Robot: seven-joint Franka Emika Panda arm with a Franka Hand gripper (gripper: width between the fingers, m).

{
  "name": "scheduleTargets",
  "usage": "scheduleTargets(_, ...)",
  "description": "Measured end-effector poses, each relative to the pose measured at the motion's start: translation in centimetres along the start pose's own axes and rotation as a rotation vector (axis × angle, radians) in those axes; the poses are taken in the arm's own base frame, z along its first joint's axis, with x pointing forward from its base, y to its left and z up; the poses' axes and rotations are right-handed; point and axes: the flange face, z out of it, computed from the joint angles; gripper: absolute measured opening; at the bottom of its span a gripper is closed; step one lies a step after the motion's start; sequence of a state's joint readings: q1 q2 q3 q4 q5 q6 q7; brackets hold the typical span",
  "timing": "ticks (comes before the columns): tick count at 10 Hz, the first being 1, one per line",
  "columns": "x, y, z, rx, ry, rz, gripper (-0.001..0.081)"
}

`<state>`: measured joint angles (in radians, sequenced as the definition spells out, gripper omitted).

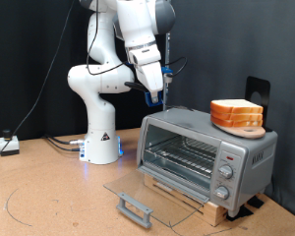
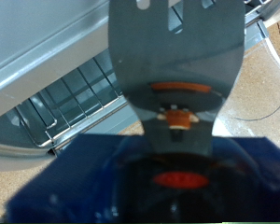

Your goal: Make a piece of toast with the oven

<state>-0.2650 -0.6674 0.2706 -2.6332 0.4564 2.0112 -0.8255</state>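
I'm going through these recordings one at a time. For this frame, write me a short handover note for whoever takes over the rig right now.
Gripper: in the air above the end of the boxy silver toaster oven at the exterior view's left, touching nothing there. A grey slotted flat blade fills the wrist view.
Things: the stack of tan bread slices sits on top of the oven. No single slice shows apart from it.
Done: the oven's glass door is open and lies flat, with its bar handle in front.
Left: the wire rack has no bread on it.
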Motion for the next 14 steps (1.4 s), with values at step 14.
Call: scheduleTargets(14,3.9,-2.3,1.2,0.002,0.046,-0.014,0.0405)
